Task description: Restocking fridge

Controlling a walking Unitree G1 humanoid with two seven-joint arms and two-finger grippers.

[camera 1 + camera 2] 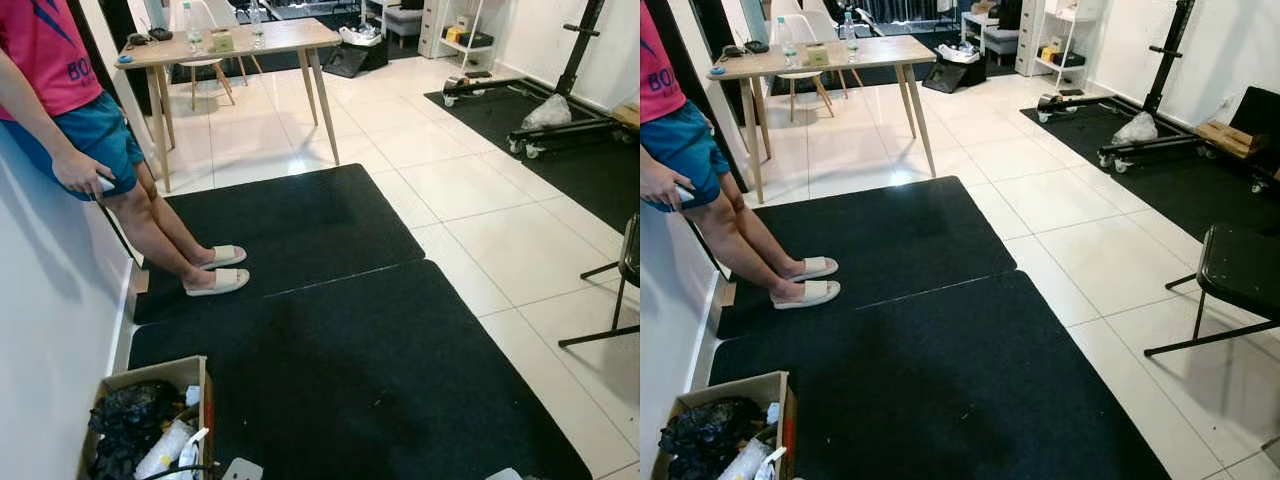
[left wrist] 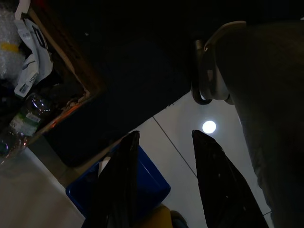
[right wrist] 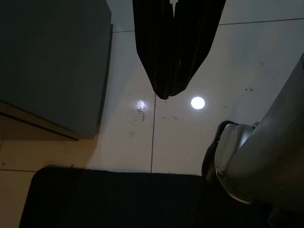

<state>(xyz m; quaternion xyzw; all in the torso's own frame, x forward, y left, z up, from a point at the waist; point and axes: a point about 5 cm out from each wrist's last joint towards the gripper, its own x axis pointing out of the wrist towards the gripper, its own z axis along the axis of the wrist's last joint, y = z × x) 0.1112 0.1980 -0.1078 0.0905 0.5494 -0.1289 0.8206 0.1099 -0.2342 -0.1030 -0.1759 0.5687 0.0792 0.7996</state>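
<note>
Across the glossy pale tiled floor [image 1: 480,230] lie two flat black mats [image 1: 350,370], matte and slightly fuzzy, butted edge to edge with a thin seam between them. At the near left corner of the nearer mat, against the white wall, stands an open cardboard box [image 1: 150,375] with crumpled black plastic, clear plastic bottles [image 2: 21,118] and white wrappers inside; its lower part is cut off by the picture's edge. A person [image 1: 75,110] in a pink shirt, blue shorts and white slippers leans on the wall at the left edge of the farther mat, holding a small white object; the upper body is out of frame. Beyond that mat stands a light wooden table [image 1: 235,45] on slim splayed legs, carrying bottles and small items too small to identify. A black folding chair [image 1: 1240,275] stands on the tiles at the right, and dark gym equipment on wheels sits farther back.

No fridge can be made out from here.

The left gripper [image 2: 164,156] hangs over the tile beside the box and a blue container [image 2: 142,190], its two black fingers clearly apart and holding nothing. The right gripper [image 3: 173,52] hangs over bare tile near a mat edge, its fingers pressed together, empty. Both wrist views are dim.
</note>
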